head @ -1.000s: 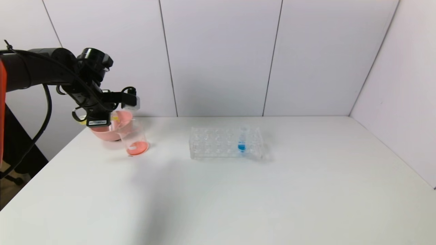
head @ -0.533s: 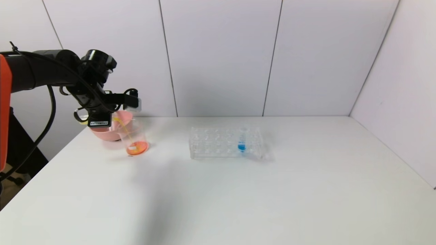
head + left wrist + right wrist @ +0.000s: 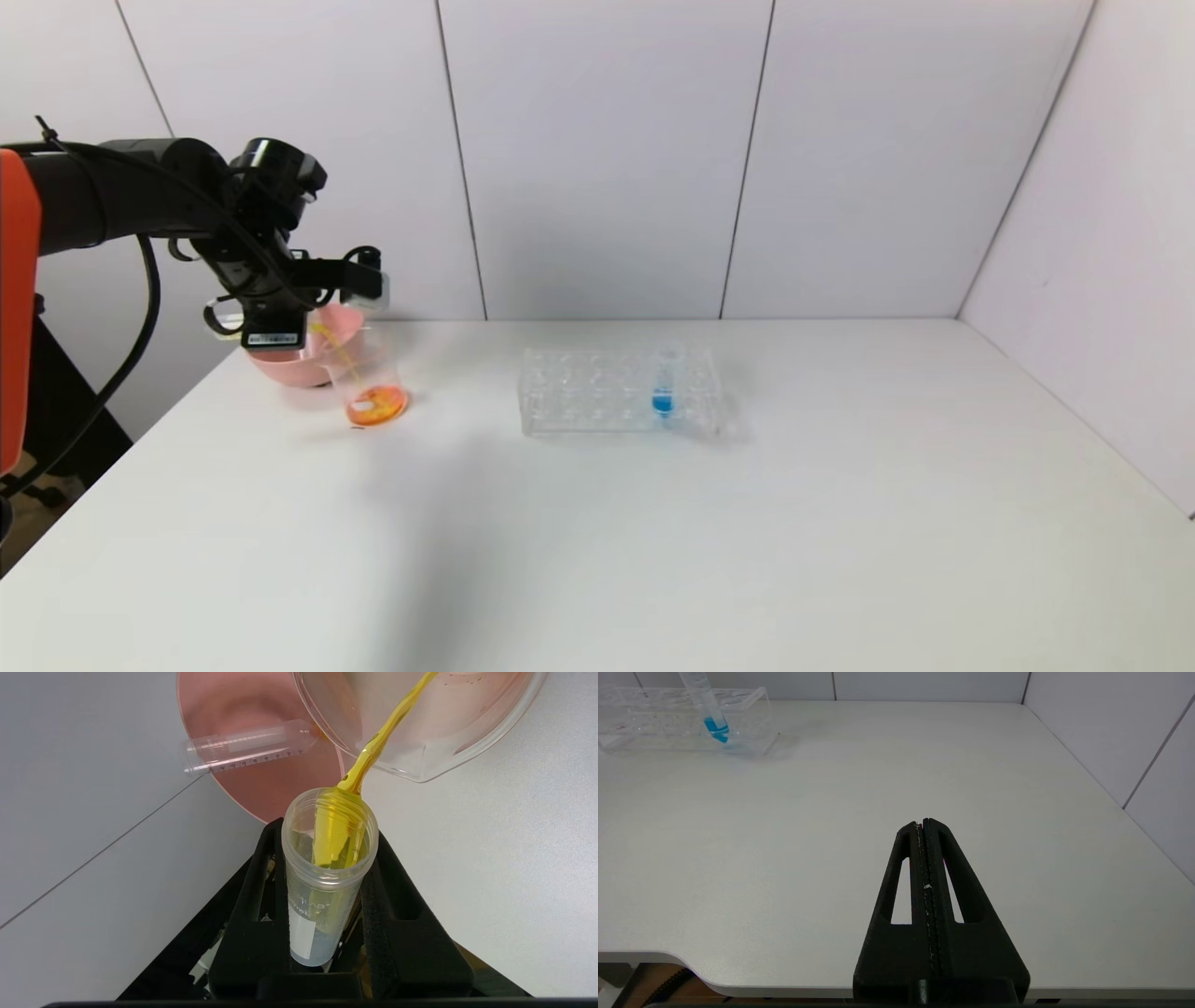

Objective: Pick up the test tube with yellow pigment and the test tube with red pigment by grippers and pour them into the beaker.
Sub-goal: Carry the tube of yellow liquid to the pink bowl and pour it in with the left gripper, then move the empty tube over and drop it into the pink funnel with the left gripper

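Yellow liquid, absent from the small clear flared-rim beaker [image 3: 366, 378] a second ago, is now streaming into it from the slim clear yellow-pigment test tube [image 3: 328, 868] that the left gripper's [image 3: 327, 849] fingers are clamping tilted above, turning the red pool orange, while the right gripper [image 3: 926, 828] is idling with fingers pressed together.

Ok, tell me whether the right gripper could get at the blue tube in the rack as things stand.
Probably yes. The right gripper is shut and empty, low over the near table edge, with bare table between it and the blue tube upright in the rack. The left gripper pours far off.
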`<state>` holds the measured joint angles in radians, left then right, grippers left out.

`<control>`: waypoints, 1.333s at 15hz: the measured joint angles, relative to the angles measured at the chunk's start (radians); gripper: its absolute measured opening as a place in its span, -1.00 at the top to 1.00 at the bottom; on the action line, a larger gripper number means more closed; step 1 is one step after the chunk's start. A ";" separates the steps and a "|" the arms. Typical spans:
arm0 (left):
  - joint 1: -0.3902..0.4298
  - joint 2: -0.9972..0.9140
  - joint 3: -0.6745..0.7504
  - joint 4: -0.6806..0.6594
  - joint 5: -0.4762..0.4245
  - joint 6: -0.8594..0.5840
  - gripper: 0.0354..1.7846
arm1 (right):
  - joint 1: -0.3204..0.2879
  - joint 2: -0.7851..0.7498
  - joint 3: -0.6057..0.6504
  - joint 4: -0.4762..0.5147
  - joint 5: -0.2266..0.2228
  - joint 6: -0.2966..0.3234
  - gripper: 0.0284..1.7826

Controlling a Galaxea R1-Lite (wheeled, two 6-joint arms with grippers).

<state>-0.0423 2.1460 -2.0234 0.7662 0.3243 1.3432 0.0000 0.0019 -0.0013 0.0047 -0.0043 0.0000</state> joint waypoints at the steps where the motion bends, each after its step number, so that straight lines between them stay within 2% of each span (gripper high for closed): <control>1: -0.003 0.000 0.000 0.000 0.004 0.001 0.53 | 0.000 0.000 0.000 0.000 0.000 0.000 0.91; 6: -0.009 0.000 0.000 0.002 0.021 0.010 0.53 | 0.000 0.000 0.000 0.000 0.000 0.000 0.91; 9: -0.018 0.001 0.001 0.004 0.074 0.021 0.53 | 0.000 0.000 0.000 0.000 0.000 0.000 0.91; 20: -0.026 0.002 0.001 -0.003 0.091 0.034 0.53 | 0.000 0.000 0.000 0.000 0.000 0.000 0.91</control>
<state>-0.0681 2.1479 -2.0223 0.7634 0.4151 1.3777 0.0000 0.0019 -0.0013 0.0047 -0.0043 0.0000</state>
